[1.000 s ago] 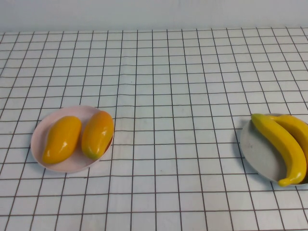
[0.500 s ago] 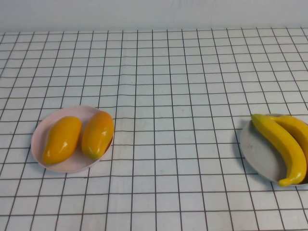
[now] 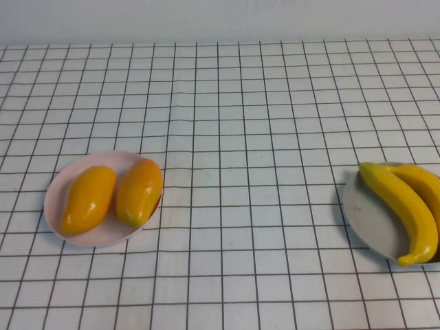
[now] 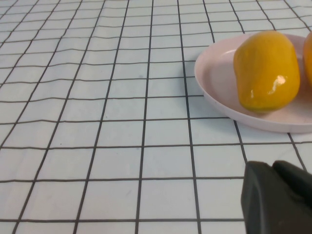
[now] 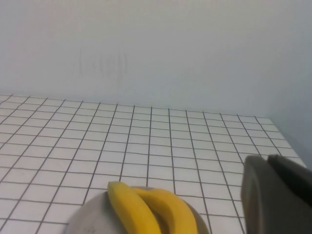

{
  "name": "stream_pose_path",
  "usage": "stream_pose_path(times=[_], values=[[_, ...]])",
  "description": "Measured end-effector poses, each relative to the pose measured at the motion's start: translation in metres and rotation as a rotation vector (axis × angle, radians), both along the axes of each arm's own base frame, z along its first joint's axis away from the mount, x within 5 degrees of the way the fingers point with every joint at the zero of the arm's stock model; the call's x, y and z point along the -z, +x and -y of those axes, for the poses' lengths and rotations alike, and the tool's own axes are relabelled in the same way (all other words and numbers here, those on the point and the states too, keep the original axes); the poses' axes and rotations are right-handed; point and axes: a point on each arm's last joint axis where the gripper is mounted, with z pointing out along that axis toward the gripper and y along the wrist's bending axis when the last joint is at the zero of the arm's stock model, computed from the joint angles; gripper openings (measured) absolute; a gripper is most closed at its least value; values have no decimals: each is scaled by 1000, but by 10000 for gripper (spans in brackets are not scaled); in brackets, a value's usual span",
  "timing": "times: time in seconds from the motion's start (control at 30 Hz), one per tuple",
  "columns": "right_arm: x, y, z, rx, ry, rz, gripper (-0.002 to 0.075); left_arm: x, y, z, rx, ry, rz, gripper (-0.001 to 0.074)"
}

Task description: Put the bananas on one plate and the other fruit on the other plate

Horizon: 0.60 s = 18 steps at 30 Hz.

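Two yellow bananas (image 3: pixel 405 206) lie side by side on the light grey plate (image 3: pixel 364 213) at the table's right edge; they also show in the right wrist view as bananas (image 5: pixel 151 209) on the plate (image 5: pixel 85 222). Two orange-yellow oval fruits (image 3: pixel 88 198) (image 3: pixel 140 191) rest on the pale pink plate (image 3: pixel 65 180) at the left. One oval fruit (image 4: pixel 266 70) on the pink plate (image 4: pixel 214 83) shows at the upper right of the left wrist view. Neither arm appears in the high view. My left gripper (image 4: pixel 273 168) is shut and empty, short of the pink plate. My right gripper (image 5: pixel 267 163) is shut and empty, beside the grey plate.
A white cloth with a black grid (image 3: pixel 234 137) covers the whole table. A plain pale wall (image 5: pixel 156 48) stands behind the table's far edge.
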Motion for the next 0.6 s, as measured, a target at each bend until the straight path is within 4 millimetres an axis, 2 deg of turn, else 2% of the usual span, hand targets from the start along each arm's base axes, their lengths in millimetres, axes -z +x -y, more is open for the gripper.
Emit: stream_pose_path(times=[0.23, 0.4, 0.6], values=[[62, 20, 1, 27, 36, -22, -15, 0, 0, 0, 0, 0, 0, -1], [73, 21, 3, 68, 97, -69, -15, 0, 0, 0, 0, 0, 0, -1], [86, 19, 2, 77, 143, -212, -15, 0, 0, 0, 0, 0, 0, -1]])
